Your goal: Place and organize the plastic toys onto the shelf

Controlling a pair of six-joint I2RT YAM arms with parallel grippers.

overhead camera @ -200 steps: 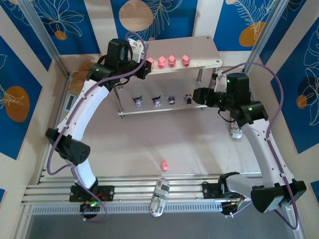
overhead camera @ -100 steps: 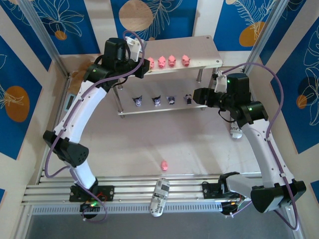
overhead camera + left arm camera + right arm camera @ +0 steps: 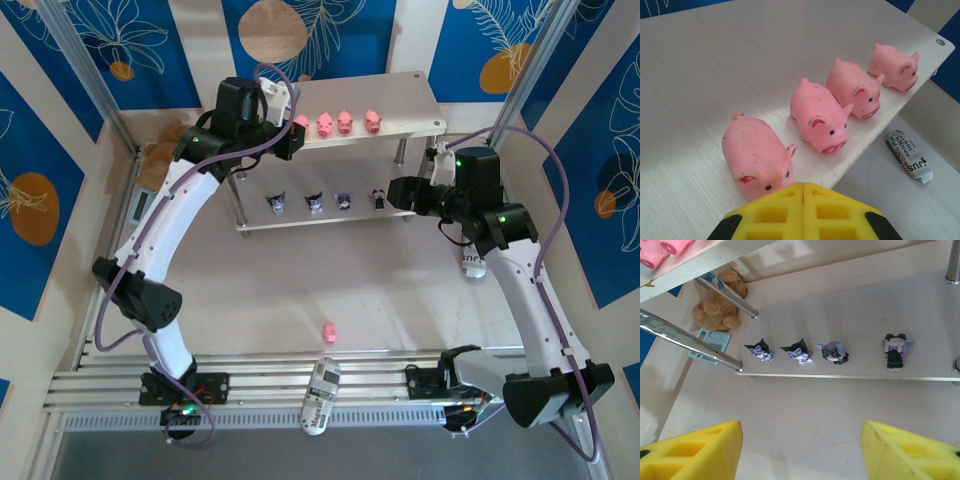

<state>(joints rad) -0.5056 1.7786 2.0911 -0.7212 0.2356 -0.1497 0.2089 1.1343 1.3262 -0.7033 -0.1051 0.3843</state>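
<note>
The shelf stands at the back of the table. Several pink pigs line the front of its top board. My left gripper is at the left end of that row. It is shut and empty, its yellow tips right against the snout of the leftmost pig. One more pig lies on the table near the front rail. Several purple-and-white figurines stand in a row on the lower board. My right gripper hovers open and empty in front of that board.
A brown teddy bear and a teal clock sit on the table behind the shelf's left legs. A printed white tube lies under the right arm, and another lies on the front rails.
The left arm swung slightly to the left and came back to its earlier place by the leftmost pig. The pigs, the figurines and the right arm have not moved.
</note>
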